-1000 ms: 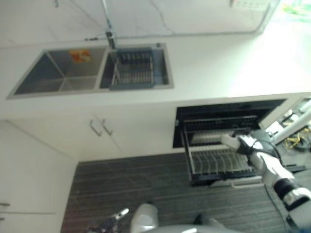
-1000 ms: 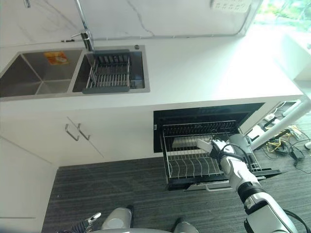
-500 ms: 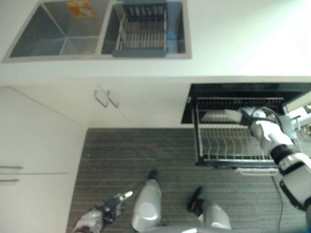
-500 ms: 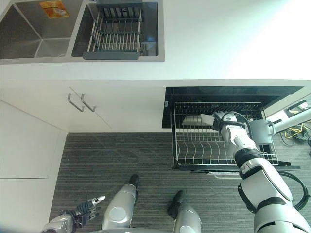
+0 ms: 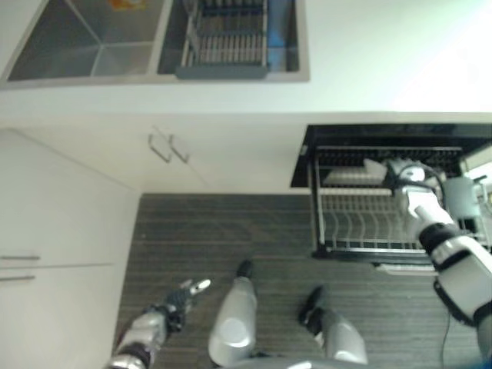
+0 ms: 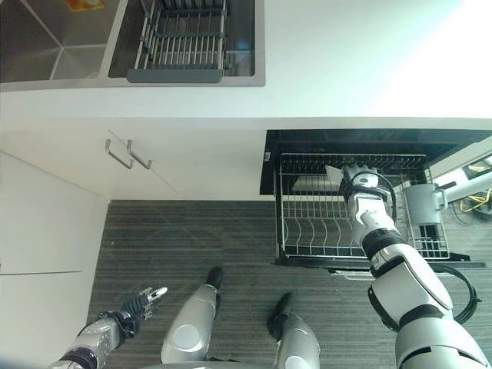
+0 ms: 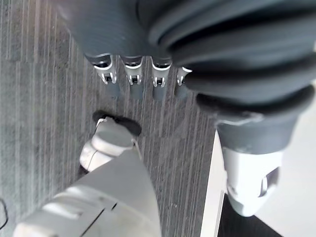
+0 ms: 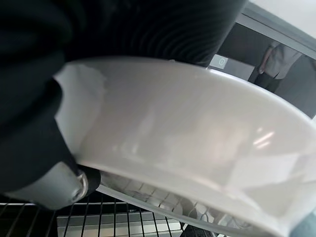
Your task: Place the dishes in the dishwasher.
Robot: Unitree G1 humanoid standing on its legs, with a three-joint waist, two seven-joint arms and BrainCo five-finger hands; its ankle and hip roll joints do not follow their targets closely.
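Dish (image 8: 197, 148), white and shallow, sits in your right hand (image 6: 360, 184), whose fingers curl round its rim. You see it over the back of the pulled-out dishwasher rack (image 6: 323, 231), close under the black opening of the dishwasher (image 6: 346, 142). A second ago the same hand and dish were nearer the rack's front and middle; they have moved inward toward the back rows of prongs. The whole view has also shifted downward, so the sink (image 6: 131, 73) and its drying rack (image 6: 181, 46) now sit at the top edge; that is your head moving, not the counter (image 6: 346, 69).

Your left hand (image 6: 142, 301) hangs low over the striped floor (image 6: 192, 238), well apart from the rack, fingers straight and loosely spread, holding nothing.

A grey mug (image 6: 424, 206) rests at the rack's right edge, just beside your right forearm.

Judging from this, the dish is nearly at its slot but not yet released. The next move likely needs it lowered between the prongs before the fingers let go.
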